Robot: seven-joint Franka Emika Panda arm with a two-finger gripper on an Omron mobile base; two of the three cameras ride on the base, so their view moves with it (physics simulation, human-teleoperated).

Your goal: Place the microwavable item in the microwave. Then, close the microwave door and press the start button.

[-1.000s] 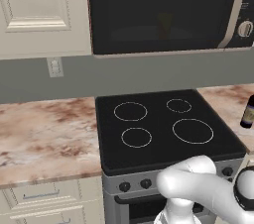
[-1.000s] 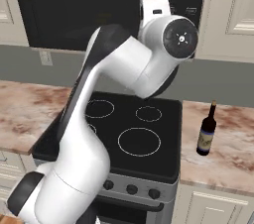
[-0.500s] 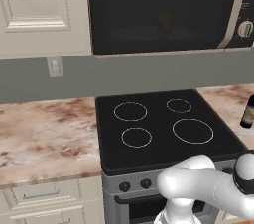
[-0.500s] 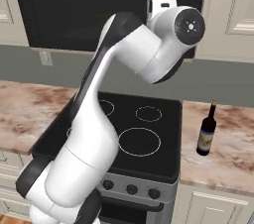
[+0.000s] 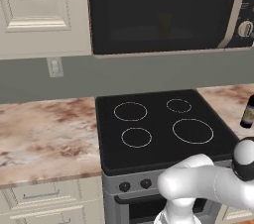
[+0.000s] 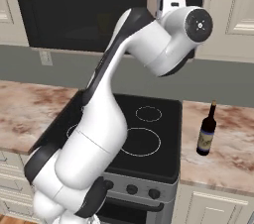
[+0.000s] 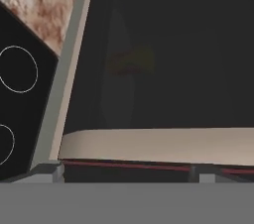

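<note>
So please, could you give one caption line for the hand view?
Hand view facing the closed microwave door, its beige handle close ahead, the yellow cup dimly visible inside.

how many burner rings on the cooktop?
4 white burner rings on the black glass cooktop: back left, back right, front left, front right. In the right base view the white arm covers some.
</note>
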